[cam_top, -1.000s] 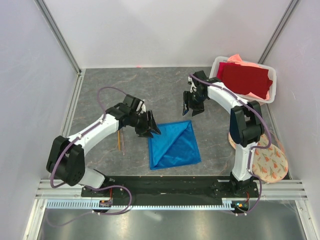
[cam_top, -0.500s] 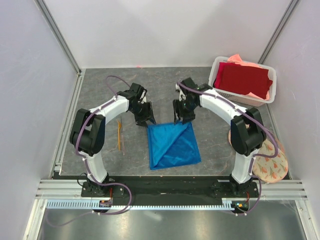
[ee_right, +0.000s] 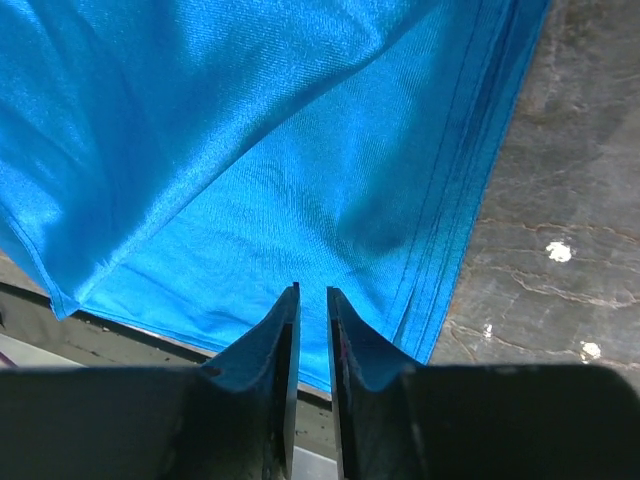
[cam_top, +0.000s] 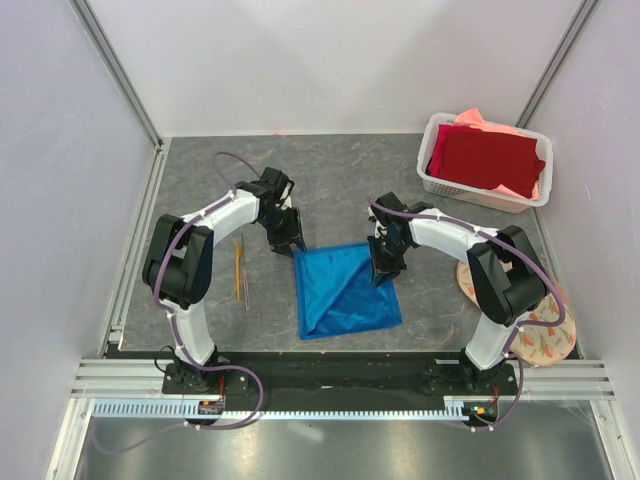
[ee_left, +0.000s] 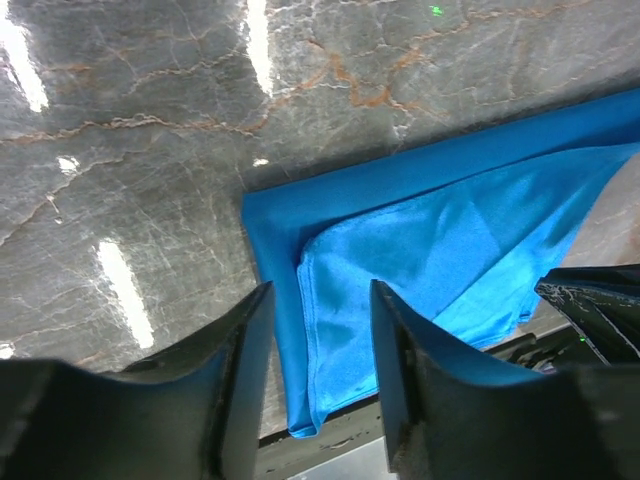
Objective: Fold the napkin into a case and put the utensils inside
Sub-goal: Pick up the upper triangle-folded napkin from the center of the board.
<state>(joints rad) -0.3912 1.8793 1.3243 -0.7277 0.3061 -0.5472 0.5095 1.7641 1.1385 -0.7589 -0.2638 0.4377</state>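
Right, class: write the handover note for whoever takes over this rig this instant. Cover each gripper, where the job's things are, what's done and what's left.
Left gripper: open, over the far left corner of the napkin, gripping nothing.
Right gripper: jaws almost together at the napkin's right edge; whether they pinch cloth is unclear.
Utensils: on the table, left of the napkin and apart from it.
Done: the napkin lies flat in layers, with a diagonal fold.
Left: finish the folding, then slide the utensils inside.

Grey marbled tabletop (cam_top: pixel 330 180) (orange-veined) enclosed by plain white walls (cam_top: pixel 330 60).
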